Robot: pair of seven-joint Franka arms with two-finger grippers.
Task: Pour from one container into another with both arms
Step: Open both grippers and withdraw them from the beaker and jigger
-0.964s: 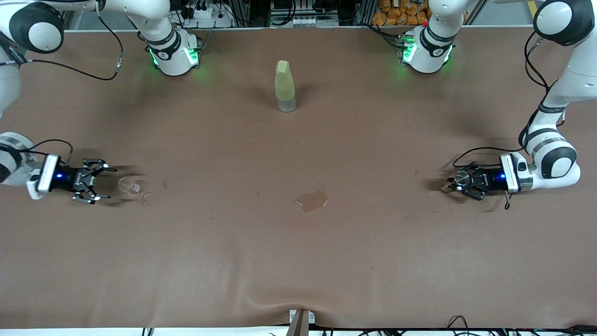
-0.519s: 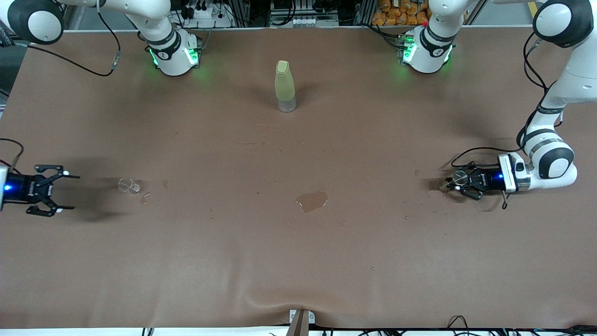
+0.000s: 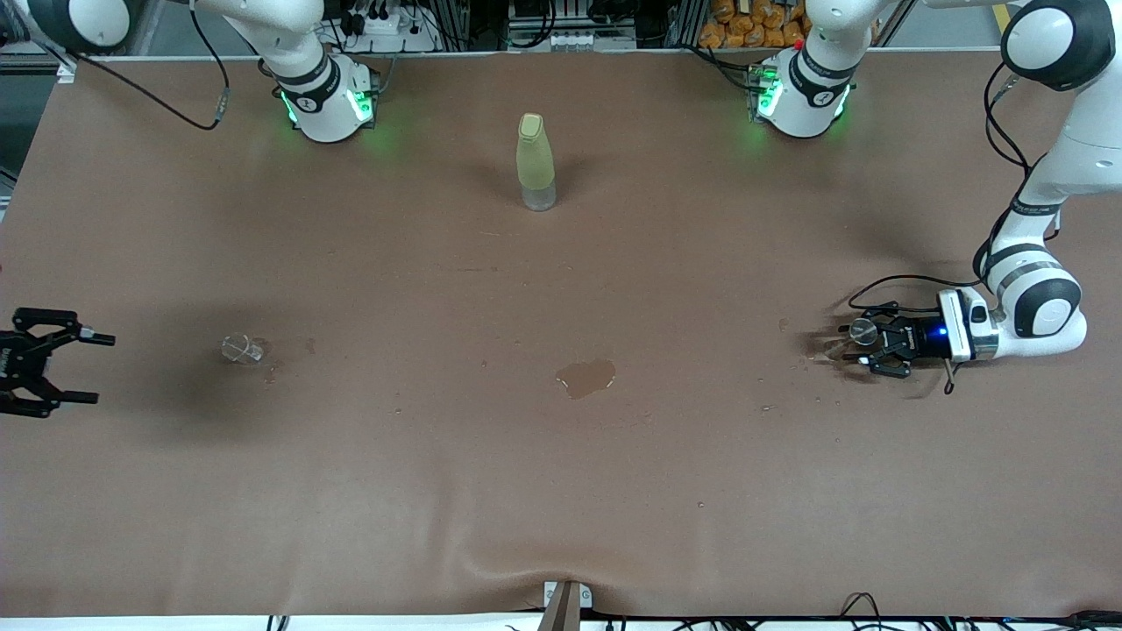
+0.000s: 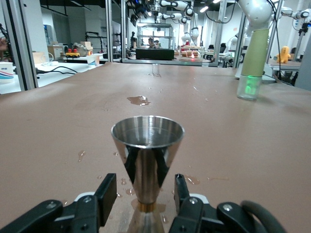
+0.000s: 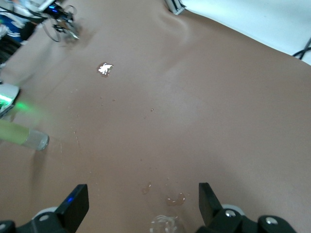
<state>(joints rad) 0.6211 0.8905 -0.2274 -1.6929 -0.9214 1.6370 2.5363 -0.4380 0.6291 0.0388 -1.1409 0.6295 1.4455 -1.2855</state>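
Right gripper (image 3: pixel 74 368) withdrawn from glass (image 3: pixel 238 349)

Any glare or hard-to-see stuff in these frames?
Front view: the clear glass nearly vanishes against the brown table; green base lights tint the cloth. Right wrist view: the puddle glares white. Left wrist view: the metal jigger mirrors the left gripper's dark fingers.

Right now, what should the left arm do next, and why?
Probably back the left gripper off the steel jigger: its fingers stand open either side, the jigger rests upright on the table, and the open right gripper is clear of the glass.
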